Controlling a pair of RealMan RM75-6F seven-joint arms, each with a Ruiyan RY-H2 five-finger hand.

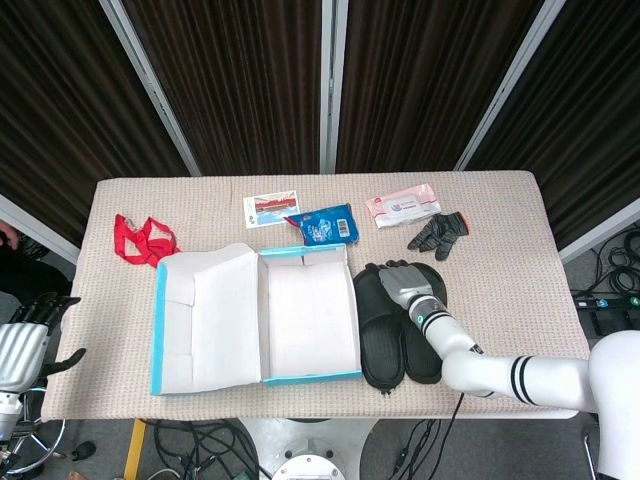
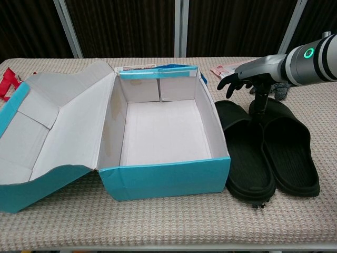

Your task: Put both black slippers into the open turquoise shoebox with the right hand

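Two black slippers lie side by side on the table just right of the open turquoise shoebox [image 1: 305, 320] [image 2: 163, 179], whose white inside holds nothing. In the chest view the nearer slipper [image 2: 247, 158] lies against the box wall, and the other slipper [image 2: 289, 153] is beside it. My right hand [image 1: 400, 281] [image 2: 243, 83] hovers over the slippers' far ends with fingers spread and nothing held; its thumb points down between them. My left hand [image 1: 25, 340] hangs open off the table's left front corner.
Behind the slippers lie a black glove [image 1: 438, 232] and a pink wipes packet [image 1: 402, 205]. A blue packet [image 1: 325, 224] and a photo card [image 1: 271, 211] sit behind the box. A red strap [image 1: 143, 240] is at the far left. The box lid [image 1: 205, 318] folds out leftward.
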